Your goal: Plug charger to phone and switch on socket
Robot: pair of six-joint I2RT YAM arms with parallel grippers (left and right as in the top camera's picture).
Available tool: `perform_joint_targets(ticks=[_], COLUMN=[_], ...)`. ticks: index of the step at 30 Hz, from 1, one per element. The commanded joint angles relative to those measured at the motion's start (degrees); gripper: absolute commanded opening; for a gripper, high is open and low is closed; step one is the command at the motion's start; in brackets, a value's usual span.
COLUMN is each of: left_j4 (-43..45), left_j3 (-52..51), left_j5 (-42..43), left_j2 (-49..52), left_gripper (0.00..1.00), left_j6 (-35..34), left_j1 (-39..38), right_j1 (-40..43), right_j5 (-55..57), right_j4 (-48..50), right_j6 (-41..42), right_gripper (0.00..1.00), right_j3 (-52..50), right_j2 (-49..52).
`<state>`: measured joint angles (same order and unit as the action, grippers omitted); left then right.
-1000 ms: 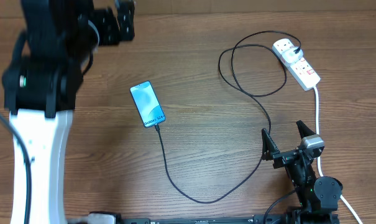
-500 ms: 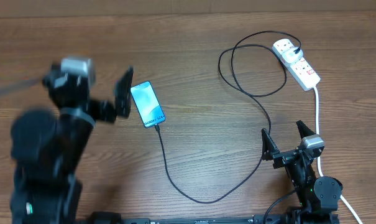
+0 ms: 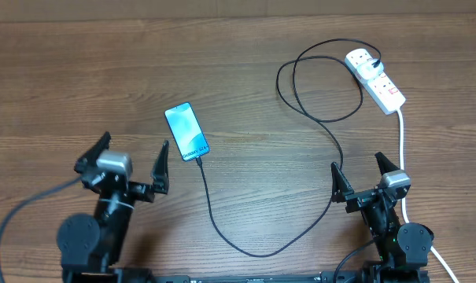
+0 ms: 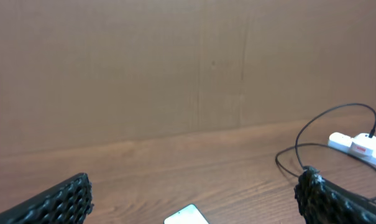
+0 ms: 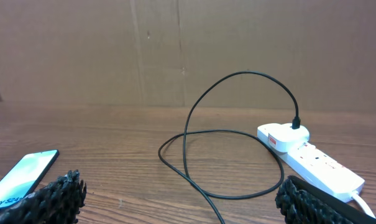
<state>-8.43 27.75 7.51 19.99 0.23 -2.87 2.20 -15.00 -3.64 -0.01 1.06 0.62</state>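
Note:
The phone (image 3: 186,131) lies on the wooden table with its cyan screen up; its top edge shows in the left wrist view (image 4: 186,216) and its screen in the right wrist view (image 5: 21,177). The black charger cable (image 3: 253,250) runs from the phone's near end, loops across the table and ends in a plug (image 3: 369,61) seated in the white socket (image 3: 377,80). The socket also shows in the right wrist view (image 5: 312,162). My left gripper (image 3: 130,161) is open and empty, near the table's front, below and left of the phone. My right gripper (image 3: 360,177) is open and empty, near the cable.
The socket's thick white cord (image 3: 402,157) runs down the right side past my right arm. A brown cardboard wall (image 4: 175,62) stands behind the table.
My left arm has swung down from the far left corner, past the phone, to the front of the table. The right arm, phone, cable and socket have not moved.

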Motion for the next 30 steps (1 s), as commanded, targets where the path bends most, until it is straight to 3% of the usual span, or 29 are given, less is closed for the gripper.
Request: perform_joint_targets(ticks=[1,20,30], left_j4=[3.7,14.6,4.4], left_j3=[-6.8,-26.9,-27.5], left_j5=[2.3,0.9,-1.1], left_j2=[-4.3,-18.2,-19.8], left_gripper=[0.99,1.0,1.0], left_j6=[0.6,-1.0,0.5], left_j1=[0.3,0.3,0.3], right_j1=[-0.3,-0.3,-0.3], right_j5=[0.4,0.4,0.4], right_j4=[0.3,0.3,0.3], right_j6=[-0.1,-0.1,-0.1], right_gripper=[1.0,1.0,1.0], right_j3=[-0.6,-0.6,-0.6], right_j2=[-0.5,-0.5,-0.5])
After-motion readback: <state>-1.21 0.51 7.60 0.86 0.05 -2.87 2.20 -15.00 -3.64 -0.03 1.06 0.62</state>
